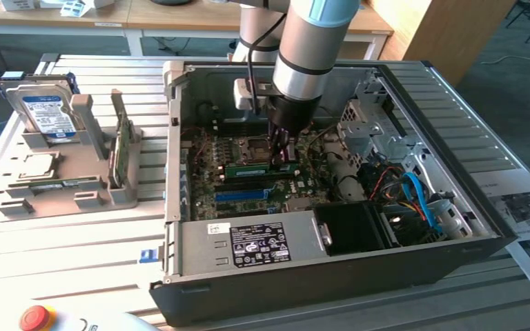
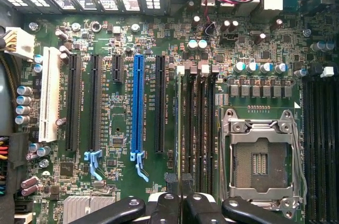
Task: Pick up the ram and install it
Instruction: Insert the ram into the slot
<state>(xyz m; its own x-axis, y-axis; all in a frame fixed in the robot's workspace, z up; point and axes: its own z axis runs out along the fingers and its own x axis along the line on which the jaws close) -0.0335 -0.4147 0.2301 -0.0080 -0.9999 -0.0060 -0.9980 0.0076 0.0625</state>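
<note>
Pick-up complete — the gripper is clamped on the ram, held on edge directly beneath it at the memory slots. Seating cannot be judged — installation unfinished.

Bright daylight floods the table while the case interior lies dim.

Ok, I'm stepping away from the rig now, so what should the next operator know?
Gripper: shut on the ram, low inside the computer case.
Ram: on its edge, lined up along the memory slots beside the processor socket.
Done: ram picked up and brought to the slots.
Left: I cannot tell whether it is fully seated; the gripper has not let go.
</note>
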